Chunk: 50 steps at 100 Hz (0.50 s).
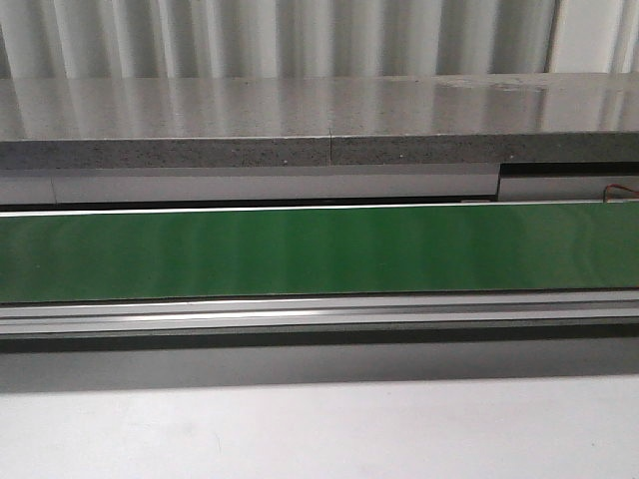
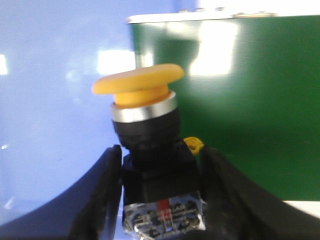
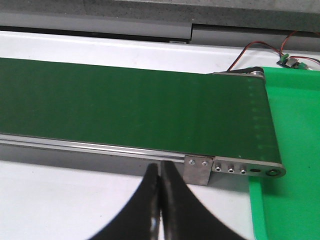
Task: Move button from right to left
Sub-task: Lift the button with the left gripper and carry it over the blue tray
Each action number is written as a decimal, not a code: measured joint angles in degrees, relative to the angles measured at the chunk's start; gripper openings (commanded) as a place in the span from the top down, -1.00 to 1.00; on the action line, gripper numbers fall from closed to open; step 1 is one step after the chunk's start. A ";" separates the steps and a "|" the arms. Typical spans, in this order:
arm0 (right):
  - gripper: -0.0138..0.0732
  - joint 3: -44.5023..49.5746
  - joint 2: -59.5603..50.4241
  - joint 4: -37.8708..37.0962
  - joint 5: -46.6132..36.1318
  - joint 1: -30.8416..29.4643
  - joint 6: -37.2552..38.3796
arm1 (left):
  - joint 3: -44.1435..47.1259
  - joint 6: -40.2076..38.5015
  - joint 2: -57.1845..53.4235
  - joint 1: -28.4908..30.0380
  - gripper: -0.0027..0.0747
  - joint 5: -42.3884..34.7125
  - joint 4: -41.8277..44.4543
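In the left wrist view the button (image 2: 145, 125) fills the middle: yellow-orange mushroom head, silver ring, black collar and a dark boxy block with a shiny label. My left gripper (image 2: 161, 165) is shut on the button, one black finger on each side of its block. The button's head stands past the fingertips, with a pale blue surface and green belt behind. My right gripper (image 3: 160, 172) is shut and empty, over the white table just in front of the conveyor's rail. Neither gripper nor the button shows in the front view.
A long green conveyor belt (image 1: 319, 249) with a metal rail crosses the table; its end roller and bracket (image 3: 197, 169) show in the right wrist view. A green mat (image 3: 290, 150) lies beyond the belt's end, with red wires (image 3: 260, 47) behind. A grey ledge (image 1: 300, 120) runs at the back.
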 measured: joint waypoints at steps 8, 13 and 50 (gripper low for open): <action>0.84 0.00 0.00 0.00 0.00 0.00 0.00 | 0.00 1.75 0.00 2.86 0.83 -0.66 0.00; 0.84 0.00 0.00 0.00 0.00 0.00 0.00 | 0.00 3.09 0.00 4.39 0.83 -1.07 0.00; 0.84 0.00 0.00 0.00 0.00 0.00 0.00 | 0.00 9.66 7.65 8.64 0.83 -3.78 0.19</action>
